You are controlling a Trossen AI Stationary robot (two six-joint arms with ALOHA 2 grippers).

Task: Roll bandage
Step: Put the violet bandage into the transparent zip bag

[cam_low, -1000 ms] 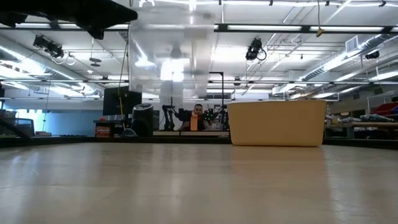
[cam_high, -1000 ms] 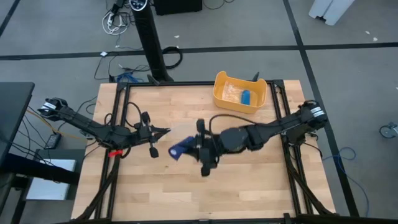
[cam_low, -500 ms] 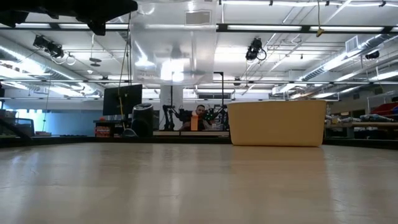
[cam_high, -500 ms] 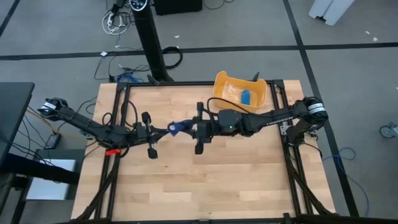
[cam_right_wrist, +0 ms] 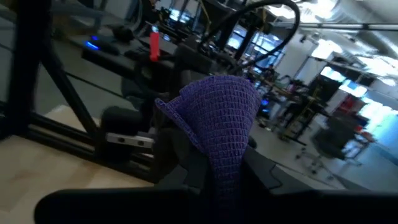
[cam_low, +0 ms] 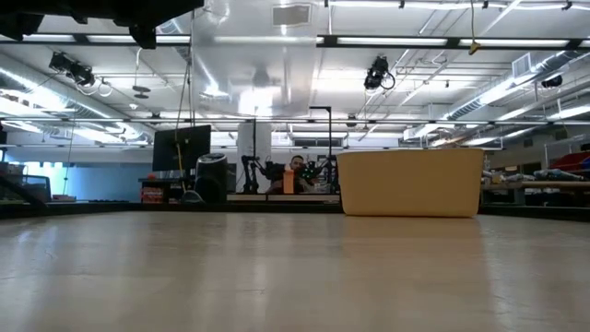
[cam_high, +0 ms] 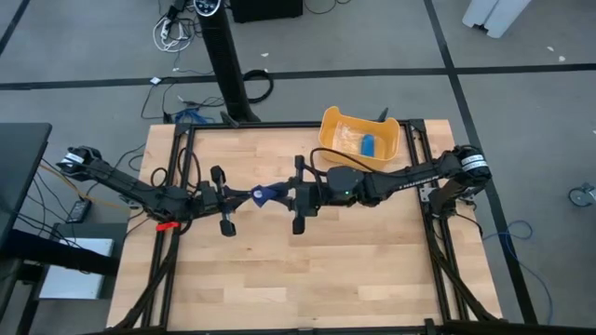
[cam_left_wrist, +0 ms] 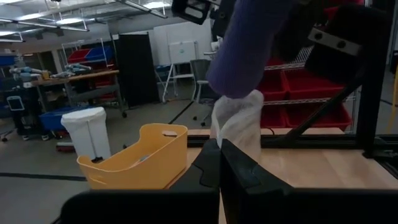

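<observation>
Both tools mid-table, well above it: right tool (cam_high: 279,194) pinches bandage (cam_high: 264,194), left tool (cam_high: 244,196) clamped tight on clear plastic.

Even, bright overhead light falls on the surface (cam_high: 307,270), with soft, faint shadows. In the low view, ceiling strip lights (cam_low: 433,41) glare. The right wrist view is dim and blurred; the bandage (cam_right_wrist: 219,118) shows sharpest.
</observation>
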